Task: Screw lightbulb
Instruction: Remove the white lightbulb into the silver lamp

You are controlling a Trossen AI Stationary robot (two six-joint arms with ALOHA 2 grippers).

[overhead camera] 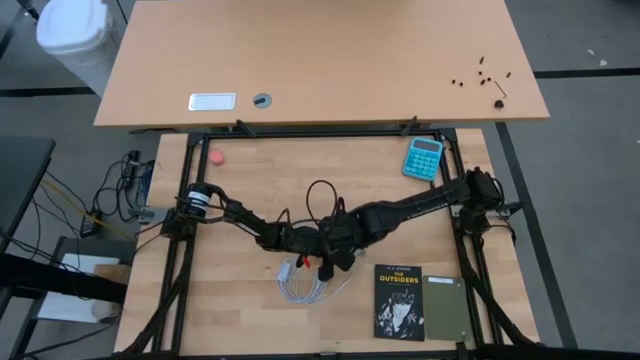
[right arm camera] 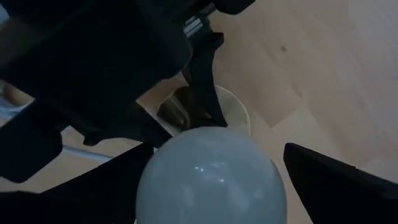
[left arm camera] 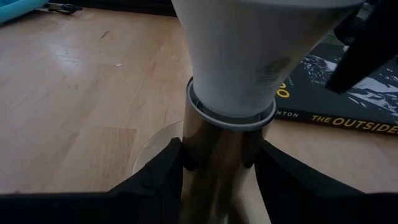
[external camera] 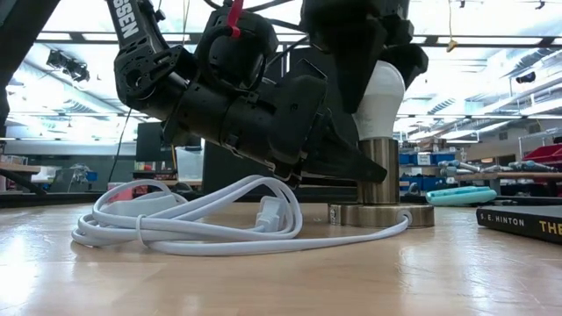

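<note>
Lightbulb (external camera: pixel 379 96) seated upright in socket stem (external camera: pixel 379 171), directly below right gripper (right arm camera: pixel 211 180). Right gripper spread wide, one finger (right arm camera: pixel 339 186) either side of the glass, visible gap on that side in the right wrist view – not clamping anything. Left gripper (left arm camera: pixel 219 155) closed tight on the socket stem just under the bulb's collar, bracing it on the counter (external camera: pixel 281 272).

Risks from here:
- Closing off-centre on the dome: slippery round glass, could squirt out or tilt in the threads, cross-threading likely
- Twisting with too light a grip: fingers skate over the glass, no rotation gained
- Too hard a squeeze: cracked bulb
- Left gripper slipping on the polished stem under torque: whole socket base (external camera: pixel 382 214) spins or tips
- White cable (external camera: pixel 193 224) coiled just beside the left gripper, touching the base: could drag or snag if the socket turns
- The two grippers very close together around the bulb: collision on any wrist roll
- Thread engagement hidden inside the stem, can't tell how far in; over-tightening possible
</note>
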